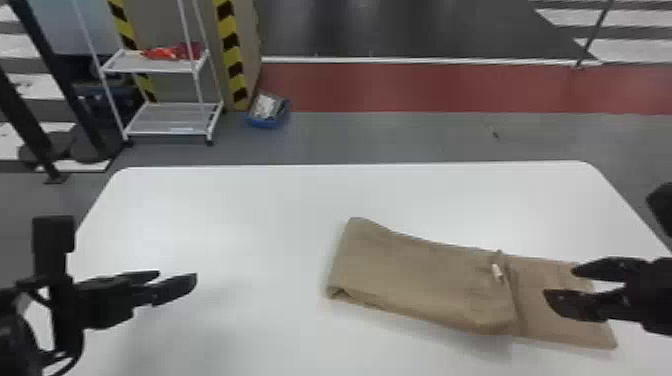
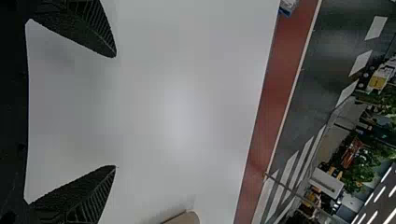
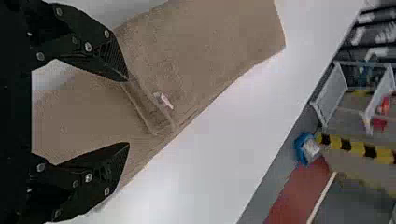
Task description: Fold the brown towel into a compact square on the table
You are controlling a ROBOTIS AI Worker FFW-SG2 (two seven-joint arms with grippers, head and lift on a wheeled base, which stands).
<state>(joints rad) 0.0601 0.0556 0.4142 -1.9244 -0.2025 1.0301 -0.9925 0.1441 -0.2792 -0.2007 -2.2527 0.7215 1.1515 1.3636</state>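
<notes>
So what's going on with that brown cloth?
A robot seems to be folding a brown towel on a white table. Its right hand, open and empty, is over the towel's right end. Its left hand, also open and empty, is away to the left. The towel is partly folded, a long strip, not a square.

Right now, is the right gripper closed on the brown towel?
No, the right gripper's fingers stand apart above the brown towel.

White bench before me, far corners rounded, brown towel lying partly folded, toward its three o'clock
</notes>
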